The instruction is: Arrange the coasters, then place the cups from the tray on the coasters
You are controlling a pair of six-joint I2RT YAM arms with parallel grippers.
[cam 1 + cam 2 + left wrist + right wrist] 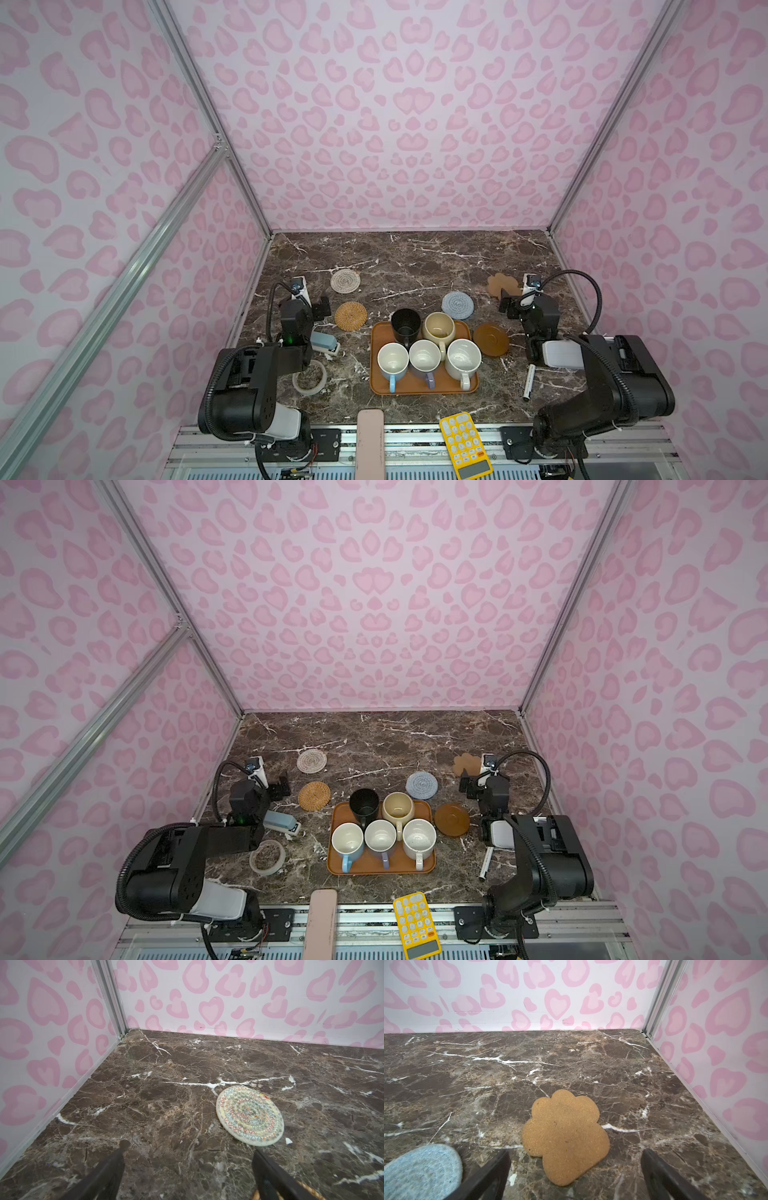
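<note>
- Left gripper (188, 1152): stands spread wide, grips nothing, hangs over the bare marble table (415, 257) on the left side, just beside the tan rattan coaster (350, 316).
- White woven coaster (345, 281): lies flat beyond the rattan one and apart from it; shows coloured zigzag stitching in the left wrist view (249, 1114).
- Right gripper (575, 1152): stands just as wide, holds nothing; frames the near end of the paw-shaped coaster (564, 1136) between its fingers in the right wrist view; cannot tell whether anything touches.
- Same paw-shaped coaster in a top view (503, 284): lies flat toward the far right of the table.
- Light blue crocheted coaster (457, 305): lies just behind the far right corner of the tray (409, 385).
- Brown saucer-like disc (491, 339): sits just beside the tray's right edge.
- Tray: rests mid-table toward the front, carries all five cups upright.
- Black cup (405, 324) and cream-yellow cup (439, 327): stand side by side in the back row.
- Light blue cup (392, 361), lavender cup (424, 357), speckled white cup (463, 358): fill the front row from left to right, white inside, handles toward the front edge.
- Tape ring (309, 377) and stapler (326, 343): lie near the left arm.
- Marker pen (529, 382): lies near the right arm.
- Yellow calculator (464, 444): overhangs the front edge.
</note>
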